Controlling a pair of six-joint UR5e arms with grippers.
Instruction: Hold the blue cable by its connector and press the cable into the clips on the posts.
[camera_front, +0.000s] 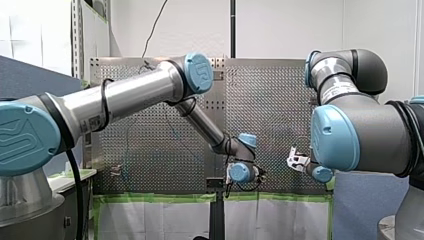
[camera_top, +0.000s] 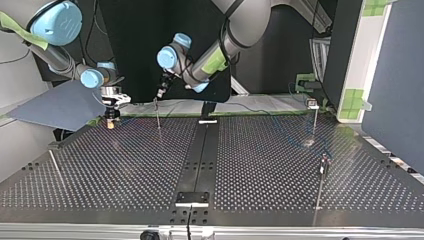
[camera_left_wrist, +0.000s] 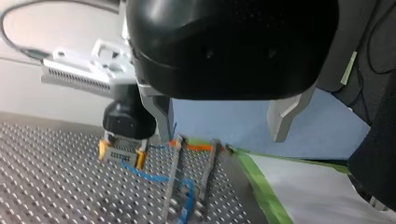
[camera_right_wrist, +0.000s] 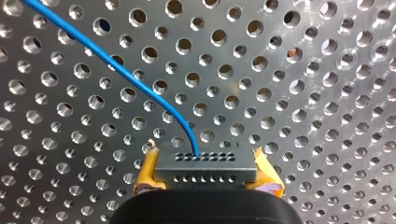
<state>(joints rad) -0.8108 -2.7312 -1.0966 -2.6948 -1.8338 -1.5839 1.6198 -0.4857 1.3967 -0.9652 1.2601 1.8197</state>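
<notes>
The thin blue cable (camera_right_wrist: 140, 84) curves from the grey multi-hole connector (camera_right_wrist: 205, 173) out over the perforated metal table (camera_right_wrist: 303, 93). My right gripper (camera_right_wrist: 208, 164) clamps that connector between its yellow pads (camera_right_wrist: 147, 171). My left gripper (camera_left_wrist: 223, 122) hangs nearby, metal fingers (camera_left_wrist: 284, 114) spread wide, holding nothing.

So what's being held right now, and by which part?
My right gripper holds the blue cable by its connector; my left gripper is open, empty.
</notes>
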